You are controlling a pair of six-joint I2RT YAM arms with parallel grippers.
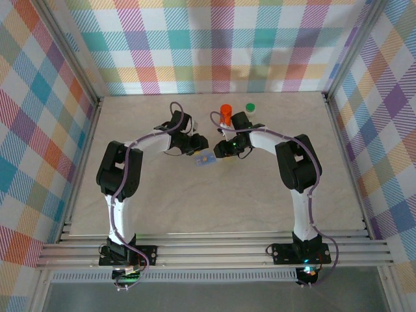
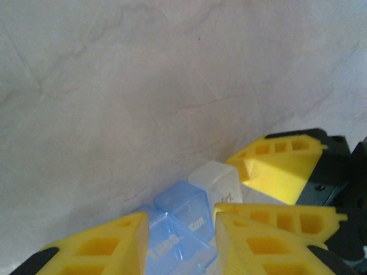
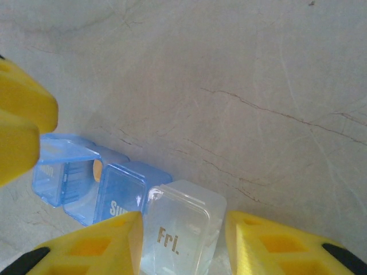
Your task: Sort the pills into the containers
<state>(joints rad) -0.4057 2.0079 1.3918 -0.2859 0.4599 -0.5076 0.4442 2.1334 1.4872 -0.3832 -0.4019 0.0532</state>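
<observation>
Straddling the pill box, right gripper narrowly flanks its clear Fri. compartment; left gripper brackets blue compartments; whether either grips, I cannot tell.

We're looking into a robot lab cell here: aluminium frame posts rise well out to either side of the jaws, and bright plaid cloth walls are stretched behind and beside them. Under the jaws of the left gripper and the right gripper runs a pale marbled tabletop. Back on the near side of them, the left arm and the right arm stand bolted to slotted aluminium rails.
</observation>
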